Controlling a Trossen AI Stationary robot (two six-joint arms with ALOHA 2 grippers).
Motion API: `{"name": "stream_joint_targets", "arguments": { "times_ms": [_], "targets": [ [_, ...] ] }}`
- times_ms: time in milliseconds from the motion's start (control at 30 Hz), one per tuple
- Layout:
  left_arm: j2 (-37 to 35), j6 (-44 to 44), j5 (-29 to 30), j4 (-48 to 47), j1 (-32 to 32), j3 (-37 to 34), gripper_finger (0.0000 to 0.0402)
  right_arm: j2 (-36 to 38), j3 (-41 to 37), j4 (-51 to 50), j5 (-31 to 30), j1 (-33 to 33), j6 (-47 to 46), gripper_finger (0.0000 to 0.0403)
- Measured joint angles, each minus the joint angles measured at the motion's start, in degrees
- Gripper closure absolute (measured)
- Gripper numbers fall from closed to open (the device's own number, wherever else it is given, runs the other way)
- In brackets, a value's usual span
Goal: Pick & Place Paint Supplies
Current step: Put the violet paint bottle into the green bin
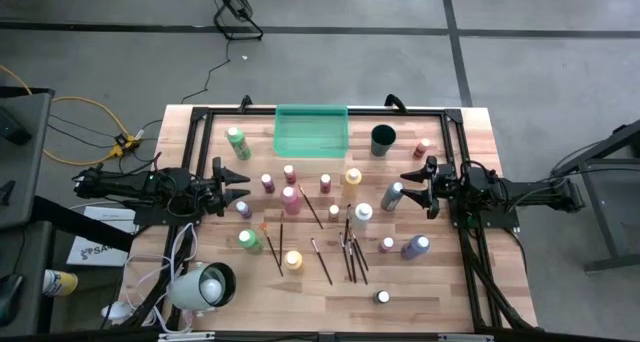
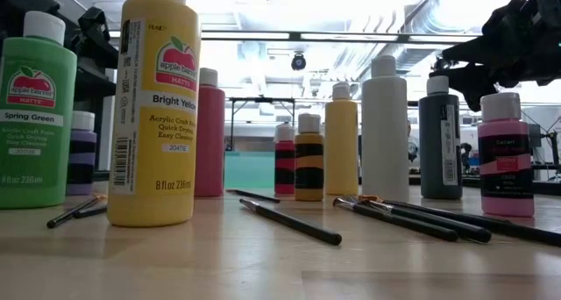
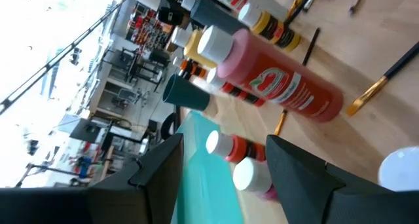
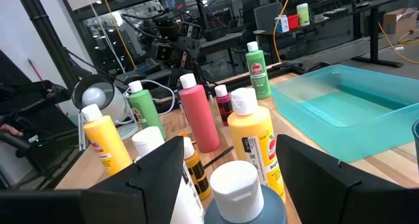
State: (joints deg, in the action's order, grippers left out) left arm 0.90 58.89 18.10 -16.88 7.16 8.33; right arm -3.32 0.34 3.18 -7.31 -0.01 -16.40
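Observation:
Many small paint bottles stand upright across the wooden table: a green one (image 1: 237,142) at the far left, a tall pink one (image 1: 291,198), a white one (image 1: 361,215), a grey one (image 1: 392,195) and a yellow one (image 1: 294,260) toward the near edge. Several thin dark paintbrushes (image 1: 350,254) lie flat in the middle. My left gripper (image 1: 240,183) hovers open at the left side, clear of the bottles. My right gripper (image 1: 412,181) hovers open at the right side, just short of the grey bottle. Nothing is between either gripper's fingers (image 3: 157,175) (image 4: 157,178).
A translucent green tray (image 1: 311,112) lies at the far middle, with a dark round cup (image 1: 383,139) to its right. A white lamp head (image 1: 205,285) sits at the near left corner. Black frame rails (image 1: 465,242) run along the table's sides.

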Motion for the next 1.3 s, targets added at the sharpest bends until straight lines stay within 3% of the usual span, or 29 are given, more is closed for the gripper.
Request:
{"name": "stream_joint_targets", "arguments": {
  "times_ms": [267,567,833,1067,1300],
  "targets": [
    [0.1,-5.6,-3.3,0.8,0.0,0.0,0.0190,0.0,0.0,0.0,0.0,0.0,0.0,0.0166],
    [0.1,-15.3,-1.0,6.4,0.0,0.0,0.0190,0.0,0.0,0.0,0.0,0.0,0.0,0.0166],
    [0.1,-31.5,9.0,10.8,0.0,0.1,0.0190,0.0,0.0,0.0,0.0,0.0,0.0,0.0166],
    [2.4,-45.9,6.1,0.0,0.0,5.8,0.0190,0.0,0.0,0.0,0.0,0.0,0.0,0.0166],
    [15.6,-59.0,7.7,-13.6,0.0,19.4,0.0190,0.0,0.0,0.0,0.0,0.0,0.0,0.0166]
  ]
}}
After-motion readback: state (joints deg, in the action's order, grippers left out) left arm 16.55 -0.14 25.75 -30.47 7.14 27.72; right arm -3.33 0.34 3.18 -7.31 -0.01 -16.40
